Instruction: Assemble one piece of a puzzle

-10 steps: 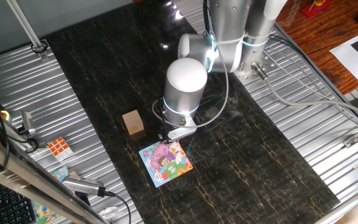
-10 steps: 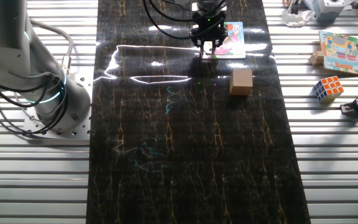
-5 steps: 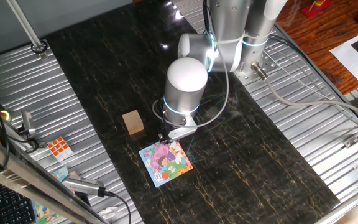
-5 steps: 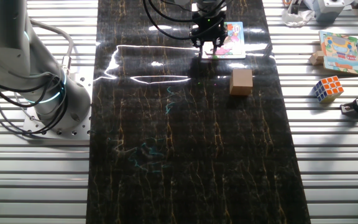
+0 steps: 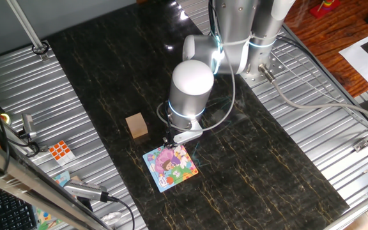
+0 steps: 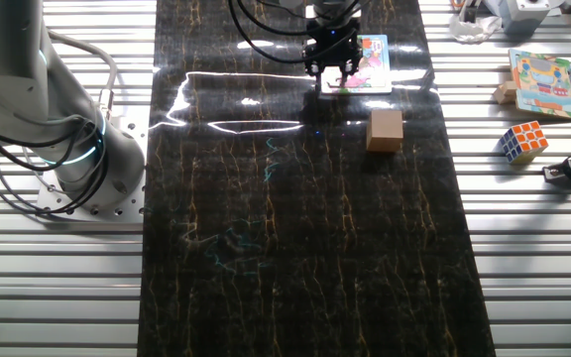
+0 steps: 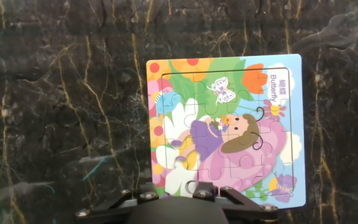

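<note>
Nothing much shifts since a second ago: gripper (image 6: pixel 331 71) hangs at the puzzle (image 7: pixel 225 127) edge, jaws opened a little, the piece unseen, probably being seated

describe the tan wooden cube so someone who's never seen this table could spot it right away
Start at the long black marble-patterned mat running down the table between the ribbed metal panels. Near the end where the gripper hangs over the colourful square cartoon puzzle, the tan wooden cube sits alone beside the puzzle, apart from it. It is the only plain, boxy, raised thing on the mat; the puzzle is flat and printed.
</note>
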`<state>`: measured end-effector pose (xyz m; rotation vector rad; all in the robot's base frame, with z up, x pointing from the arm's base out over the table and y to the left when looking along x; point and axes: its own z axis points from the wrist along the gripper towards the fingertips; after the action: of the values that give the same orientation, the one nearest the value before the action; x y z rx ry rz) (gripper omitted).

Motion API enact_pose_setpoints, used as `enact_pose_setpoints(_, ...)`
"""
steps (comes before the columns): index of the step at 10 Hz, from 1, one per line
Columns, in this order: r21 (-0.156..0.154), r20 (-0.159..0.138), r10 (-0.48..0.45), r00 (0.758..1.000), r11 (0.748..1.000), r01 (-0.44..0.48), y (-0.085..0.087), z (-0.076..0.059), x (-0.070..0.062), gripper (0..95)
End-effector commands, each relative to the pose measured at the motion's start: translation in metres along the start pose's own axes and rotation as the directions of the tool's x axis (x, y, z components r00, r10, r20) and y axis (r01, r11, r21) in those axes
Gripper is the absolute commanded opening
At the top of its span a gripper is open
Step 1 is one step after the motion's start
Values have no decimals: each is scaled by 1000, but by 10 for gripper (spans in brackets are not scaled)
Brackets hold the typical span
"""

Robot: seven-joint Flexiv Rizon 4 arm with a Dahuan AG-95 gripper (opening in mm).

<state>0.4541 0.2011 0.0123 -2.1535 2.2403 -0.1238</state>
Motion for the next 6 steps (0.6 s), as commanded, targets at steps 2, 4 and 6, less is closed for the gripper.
enact_pose_setpoints(2, -8, -5, 19, 1000, 1000, -19, 3, -9, -2, 190)
enact_pose_setpoints(4, 0, -11, 7, 1000, 1000, -7, 3, -11, -1, 190)
enact_pose_setpoints(6, 0, -12, 12, 1000, 1000, -12, 3, -11, -1, 190)
